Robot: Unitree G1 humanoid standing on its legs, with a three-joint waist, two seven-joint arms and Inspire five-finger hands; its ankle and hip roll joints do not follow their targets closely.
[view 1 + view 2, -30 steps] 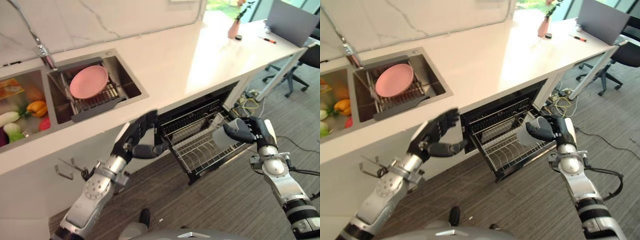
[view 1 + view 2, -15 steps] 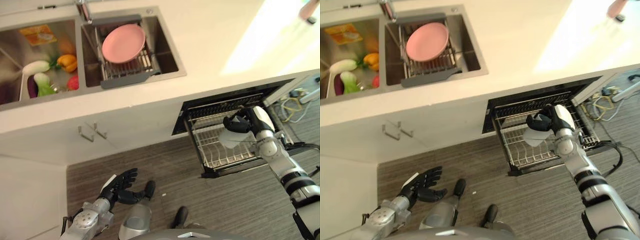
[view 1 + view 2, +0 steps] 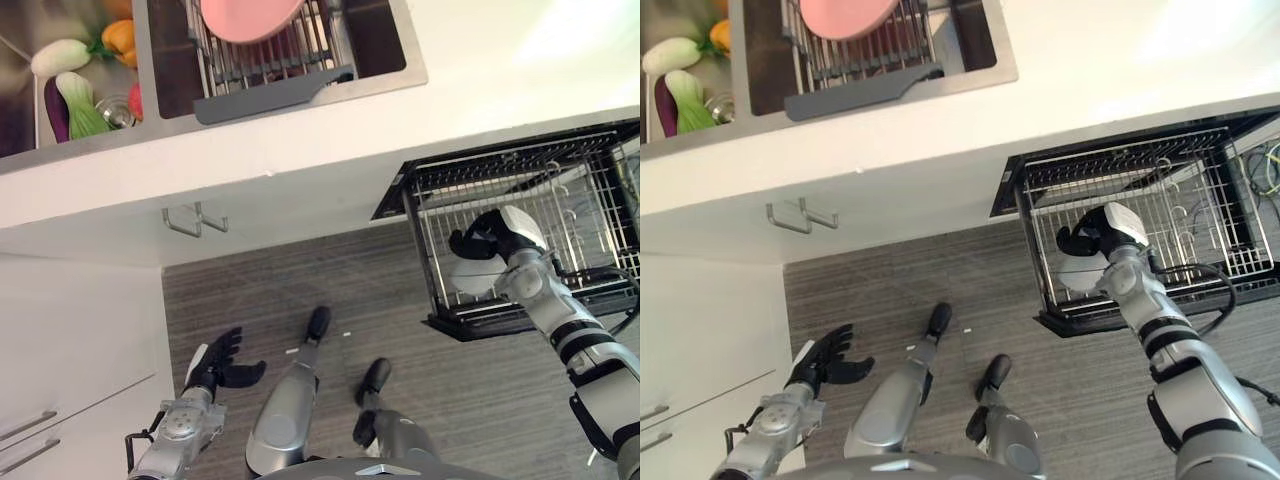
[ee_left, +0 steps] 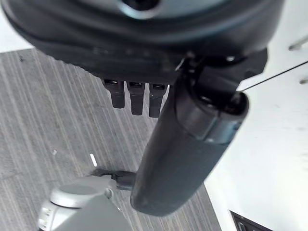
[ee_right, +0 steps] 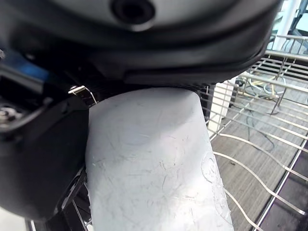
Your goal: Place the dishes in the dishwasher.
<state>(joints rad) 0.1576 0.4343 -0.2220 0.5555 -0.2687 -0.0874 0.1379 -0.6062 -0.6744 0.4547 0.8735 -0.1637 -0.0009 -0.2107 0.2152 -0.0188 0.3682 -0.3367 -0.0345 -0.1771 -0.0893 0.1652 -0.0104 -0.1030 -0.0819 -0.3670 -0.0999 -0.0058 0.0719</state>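
Note:
My right hand (image 3: 492, 236) is shut on a pale grey cup (image 3: 470, 275) and holds it low inside the pulled-out wire dishwasher rack (image 3: 585, 205). In the right wrist view the cup (image 5: 154, 163) sits between my thumb and fingers, with the rack wires (image 5: 260, 139) just beyond it. A pink plate (image 3: 248, 12) leans in the drying rack (image 3: 265, 75) in the sink on the white counter (image 3: 480, 60). My left hand (image 3: 212, 365) hangs low over the floor, open and holding nothing.
The sink's left basin holds vegetables (image 3: 75, 100). White cabinet fronts (image 3: 70, 340) with hooks (image 3: 195, 218) stand under the counter at the left. Grey plank floor (image 3: 400, 310) lies in front of the rack.
The camera has tilted further down, so the whole scene has slid up. My right hand has lowered the cup deeper into the rack. My left hand has dropped low by the floor.

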